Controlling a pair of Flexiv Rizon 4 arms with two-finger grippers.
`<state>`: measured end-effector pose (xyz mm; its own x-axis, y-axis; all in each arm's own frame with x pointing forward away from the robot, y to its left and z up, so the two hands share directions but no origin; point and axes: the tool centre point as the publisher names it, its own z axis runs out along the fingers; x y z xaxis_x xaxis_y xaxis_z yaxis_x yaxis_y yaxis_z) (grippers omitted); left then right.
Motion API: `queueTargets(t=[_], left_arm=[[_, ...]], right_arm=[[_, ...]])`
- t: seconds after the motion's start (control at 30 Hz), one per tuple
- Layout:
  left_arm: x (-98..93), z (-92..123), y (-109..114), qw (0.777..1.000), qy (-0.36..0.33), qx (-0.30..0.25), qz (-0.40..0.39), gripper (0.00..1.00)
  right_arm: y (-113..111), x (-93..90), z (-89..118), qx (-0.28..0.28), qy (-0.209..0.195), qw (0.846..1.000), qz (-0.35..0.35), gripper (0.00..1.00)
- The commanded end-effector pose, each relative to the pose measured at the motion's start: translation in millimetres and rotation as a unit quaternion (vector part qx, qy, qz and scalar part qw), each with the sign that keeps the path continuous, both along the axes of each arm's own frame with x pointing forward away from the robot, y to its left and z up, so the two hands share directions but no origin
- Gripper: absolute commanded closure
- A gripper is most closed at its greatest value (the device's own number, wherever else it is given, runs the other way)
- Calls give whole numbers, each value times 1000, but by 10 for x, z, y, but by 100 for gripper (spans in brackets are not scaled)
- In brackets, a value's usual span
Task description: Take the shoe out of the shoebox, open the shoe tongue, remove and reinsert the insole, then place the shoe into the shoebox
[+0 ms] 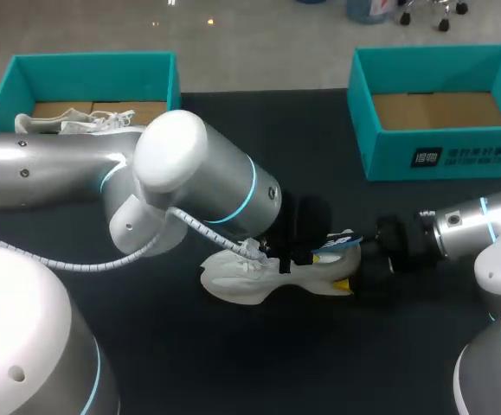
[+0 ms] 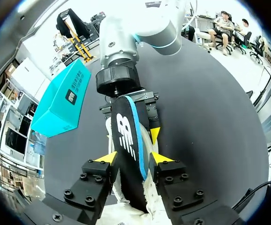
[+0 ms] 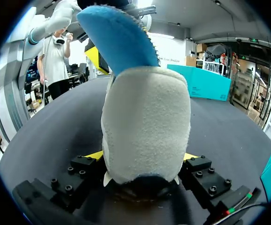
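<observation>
Far off to the side of the left claw (image 2: 134, 158), at the back edge of the table (image 1: 233, 372), the left shoebox (image 1: 25, 73) is seen with a second white shoe (image 1: 77, 123) lying inside it; the left arm (image 1: 60, 169) is stretched across the dark tabletop in front of that box. The left claw is clamped on the black, blue-edged insole (image 2: 125, 131), one yellow tip pressed to each face; the insole is held on edge, rising out of the white shoe (image 1: 237, 278) directly beneath the claw. The shoe is laid near the table's middle; its padded heel is gripped from both sides by the right claw (image 3: 142, 155); the two claws are set just apart, facing each other along the shoe. Bare tabletop is left open on both flanks of the claws and towards the near edge. Well beyond the right claw, by the back edge, the right shoebox (image 1: 440, 156) is stood open, its cardboard floor showing.
</observation>
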<state>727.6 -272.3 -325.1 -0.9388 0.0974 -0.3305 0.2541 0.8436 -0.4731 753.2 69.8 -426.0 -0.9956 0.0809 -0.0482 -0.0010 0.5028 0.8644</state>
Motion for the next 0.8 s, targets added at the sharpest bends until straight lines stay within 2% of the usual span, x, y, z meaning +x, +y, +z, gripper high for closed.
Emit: queueTargets(t=[0.03,0.27,0.37,0.4,0.47,0.8], left_arm=[[12,-58,-33,1000,-3,0,5,57],[49,-124,-46,999,-22,-1,27,60],[73,-156,-48,999,-19,0,30,69],[78,-163,-48,999,-17,0,31,73],[79,-164,-43,999,-13,-1,31,100],[-21,19,72,999,-5,-25,35,100]], right_arm=[[-2,-1,-19,-1,-1,1000,-1,100],[-2,-1,-19,-1,-1,1000,-1,100],[-2,-1,-19,-1,-1,1000,-1,100],[-2,-1,-19,-1,-1,1000,-1,100],[-2,-1,-19,-1,-1,1000,-1,100],[-2,-1,-19,-1,-1,1000,-1,100]])
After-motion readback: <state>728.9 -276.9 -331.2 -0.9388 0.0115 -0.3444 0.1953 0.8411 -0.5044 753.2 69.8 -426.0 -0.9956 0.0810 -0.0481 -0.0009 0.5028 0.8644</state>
